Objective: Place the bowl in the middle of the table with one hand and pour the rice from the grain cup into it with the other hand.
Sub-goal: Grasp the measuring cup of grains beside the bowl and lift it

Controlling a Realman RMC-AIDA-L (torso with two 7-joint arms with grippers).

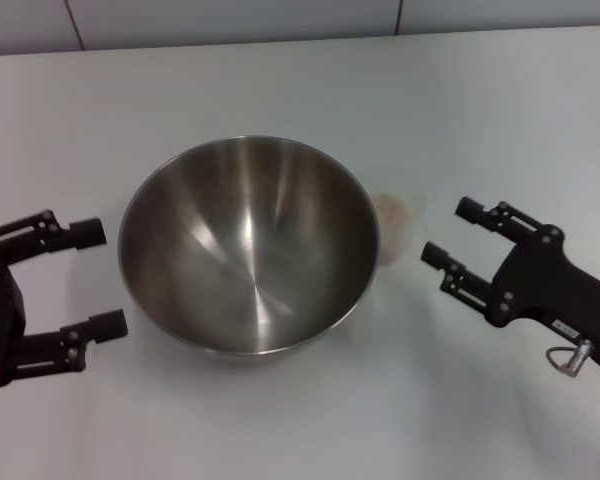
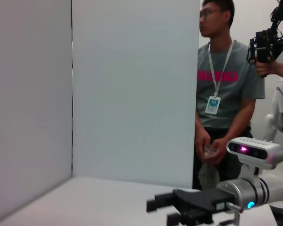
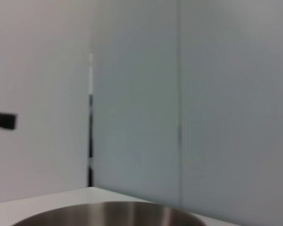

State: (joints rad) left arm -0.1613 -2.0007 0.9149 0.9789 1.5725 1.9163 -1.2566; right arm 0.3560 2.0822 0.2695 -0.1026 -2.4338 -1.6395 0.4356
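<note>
**Bowl centred, cup grab is next**

Bowl sits mid-table, empty, nothing gripping it. Left gripper just beside the bowl's left rim, fingers spread wide, holding nothing. Right gripper near the grain cup, fingers wide apart, also empty.

Likely step: right arm takes the cup. It stands touching or just beside the bowl's right rim, partly hidden behind it, so approach from the open side and close around the wall, not the rim. Keep it upright until over the bowl.

Bowl: shiny brushed steel, deep, far wider than the cup. Cup: small, clear, with pale rice inside.
</note>
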